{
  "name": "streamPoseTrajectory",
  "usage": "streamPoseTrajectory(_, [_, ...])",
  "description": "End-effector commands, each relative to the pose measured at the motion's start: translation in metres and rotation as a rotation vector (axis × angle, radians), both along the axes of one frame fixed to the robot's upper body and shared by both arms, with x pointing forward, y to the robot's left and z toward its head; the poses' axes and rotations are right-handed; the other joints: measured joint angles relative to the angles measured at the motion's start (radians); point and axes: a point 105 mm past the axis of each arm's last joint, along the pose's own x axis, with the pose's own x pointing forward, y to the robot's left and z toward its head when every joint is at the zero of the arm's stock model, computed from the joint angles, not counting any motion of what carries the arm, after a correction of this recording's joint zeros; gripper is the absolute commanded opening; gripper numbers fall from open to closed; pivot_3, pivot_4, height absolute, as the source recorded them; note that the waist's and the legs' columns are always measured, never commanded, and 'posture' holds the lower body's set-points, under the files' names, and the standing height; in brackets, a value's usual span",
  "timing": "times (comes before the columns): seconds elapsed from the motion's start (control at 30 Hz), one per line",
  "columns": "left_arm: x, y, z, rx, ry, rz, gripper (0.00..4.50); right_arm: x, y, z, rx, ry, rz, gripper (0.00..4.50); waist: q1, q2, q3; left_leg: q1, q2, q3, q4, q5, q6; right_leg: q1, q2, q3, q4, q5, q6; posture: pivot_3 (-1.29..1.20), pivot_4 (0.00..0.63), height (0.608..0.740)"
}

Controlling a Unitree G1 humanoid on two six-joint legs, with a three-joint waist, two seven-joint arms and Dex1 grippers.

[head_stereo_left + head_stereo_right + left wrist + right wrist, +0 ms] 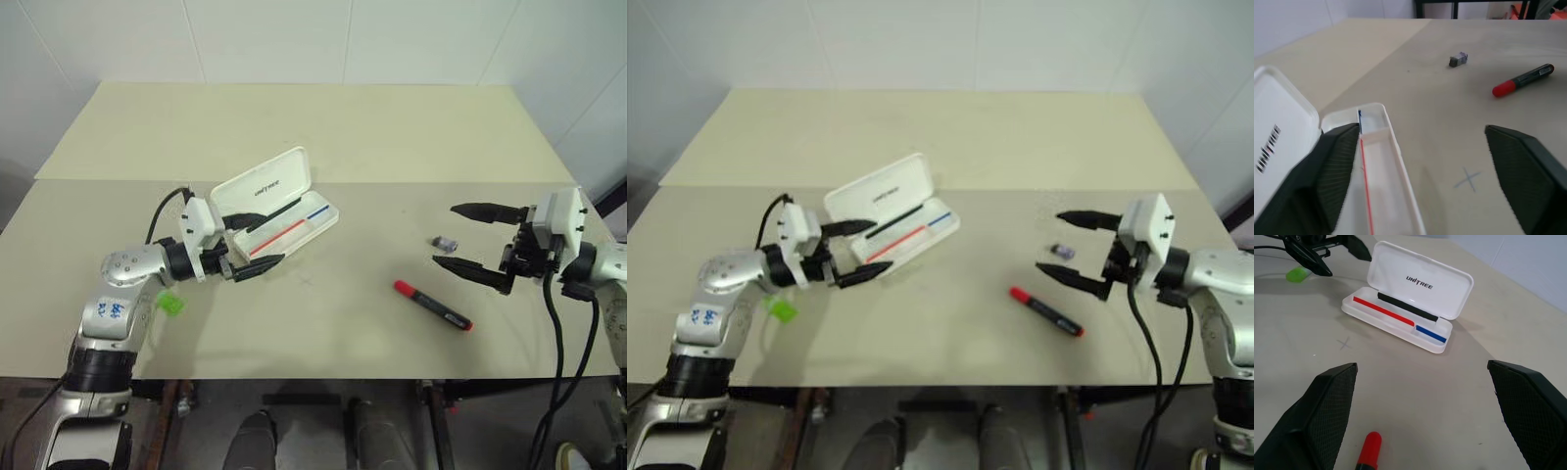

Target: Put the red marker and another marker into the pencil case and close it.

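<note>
The white pencil case [294, 223] lies open at the table's left centre, lid up, with red and blue lines inside. My left gripper [253, 247] hovers open just in front of the case's left end, holding nothing. The red marker [432, 305] lies on the table to the right, its red cap toward the case. My right gripper [474, 241] stands open beyond the marker's right side, empty. The lime-green marker [170, 304] lies near the front left, beside my left forearm. The right wrist view shows the case [1409, 308], the marker's red cap [1369, 449] and the green marker [1297, 273].
A tiny grey-purple object [445, 241] sits on the table between my right gripper's fingers as seen from above. A seam [392, 182] runs across the tabletop behind the case. A pencilled cross [1468, 179] marks the table near the case.
</note>
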Motion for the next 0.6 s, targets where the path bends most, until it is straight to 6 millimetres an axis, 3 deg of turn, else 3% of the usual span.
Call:
streamPoseTrajectory(0.03, [-0.003, 0.003, 0.004, 0.008, -0.026, 0.048, 3.55, 0.000, 0.012, 0.009, 0.000, -0.057, 0.025, 4.50, 0.001, 0.000, 0.000, 0.000, 0.000, 0.000, 0.000, 0.000, 0.000, 0.000, 0.000, 0.000, 0.000, 0.000, 0.000, 0.00, 0.150, 0.740])
streamPoseTrajectory(0.3, [-0.001, -0.001, -0.027, 0.063, 0.059, 0.180, 3.55, -0.006, 0.031, 0.010, 0.045, -0.077, 0.060, 4.50, 0.002, 0.000, 0.000, 0.000, 0.000, 0.000, 0.001, 0.000, 0.000, 0.000, 0.000, 0.000, 0.000, 0.000, 0.000, 0.00, 0.150, 0.740])
streamPoseTrajectory(0.6, [0.011, -0.008, -0.041, 0.121, 0.104, 0.201, 3.55, -0.018, 0.051, 0.018, 0.082, -0.117, 0.089, 4.50, 0.003, 0.000, 0.000, 0.000, 0.000, 0.000, 0.001, 0.000, 0.000, 0.000, 0.000, 0.000, 0.000, -0.001, -0.002, 0.00, 0.150, 0.740])
